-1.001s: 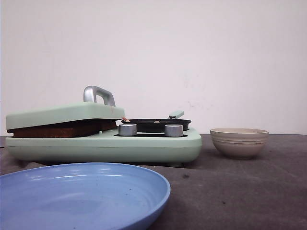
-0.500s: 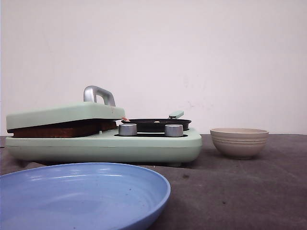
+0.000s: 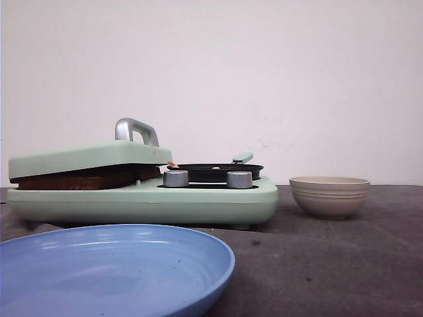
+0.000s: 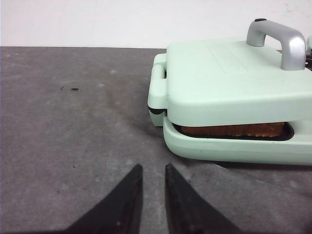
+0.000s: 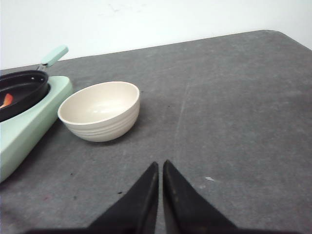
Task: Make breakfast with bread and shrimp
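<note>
The bread (image 3: 79,179) lies inside the mint-green sandwich press (image 3: 142,198) under its lowered lid (image 4: 229,83); only its brown crust edge (image 4: 231,130) shows. An orange shrimp (image 5: 6,101) piece lies in the black pan (image 5: 19,90) on the press's other half, and a pinkish bit (image 3: 173,163) shows at the pan's rim. My left gripper (image 4: 153,168) hovers over the mat in front of the press, its jaws a little apart and empty. Near the beige bowl (image 5: 100,109), my right gripper (image 5: 160,165) is shut on nothing. Neither gripper appears in the front view.
A blue plate (image 3: 112,271) sits nearest the camera at the left. The beige ribbed bowl (image 3: 329,197) stands right of the press and looks empty. Two silver knobs (image 3: 176,178) face forward. A grey handle (image 4: 275,36) rises from the lid.
</note>
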Controlling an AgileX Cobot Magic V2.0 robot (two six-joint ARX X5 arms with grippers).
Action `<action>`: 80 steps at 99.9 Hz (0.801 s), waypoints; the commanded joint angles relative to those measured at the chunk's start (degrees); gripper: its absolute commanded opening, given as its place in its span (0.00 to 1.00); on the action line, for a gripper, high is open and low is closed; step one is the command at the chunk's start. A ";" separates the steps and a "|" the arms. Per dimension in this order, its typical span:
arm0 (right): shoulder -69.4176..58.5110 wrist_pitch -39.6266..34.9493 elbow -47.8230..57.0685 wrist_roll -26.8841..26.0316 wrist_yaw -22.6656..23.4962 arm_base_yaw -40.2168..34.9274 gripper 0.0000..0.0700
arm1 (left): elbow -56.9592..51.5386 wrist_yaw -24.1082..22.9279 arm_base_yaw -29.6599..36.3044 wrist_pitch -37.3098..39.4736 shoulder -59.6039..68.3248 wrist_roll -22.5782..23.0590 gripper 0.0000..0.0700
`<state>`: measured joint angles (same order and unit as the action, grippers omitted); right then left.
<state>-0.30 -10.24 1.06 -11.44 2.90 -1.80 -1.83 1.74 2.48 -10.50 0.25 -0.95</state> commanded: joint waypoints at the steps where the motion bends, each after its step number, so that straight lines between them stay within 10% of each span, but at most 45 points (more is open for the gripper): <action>1: 0.09 0.20 -0.39 2.12 0.17 0.04 0.01 | 0.98 0.17 0.04 -0.26 -0.07 0.33 0.00; 80: 0.09 0.42 -0.39 9.53 1.97 0.04 0.01 | 0.98 0.17 0.04 -0.26 -0.07 0.33 0.00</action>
<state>-0.30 -10.09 1.06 -2.87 4.56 -1.80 -1.83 1.74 2.48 -10.50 0.25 -0.97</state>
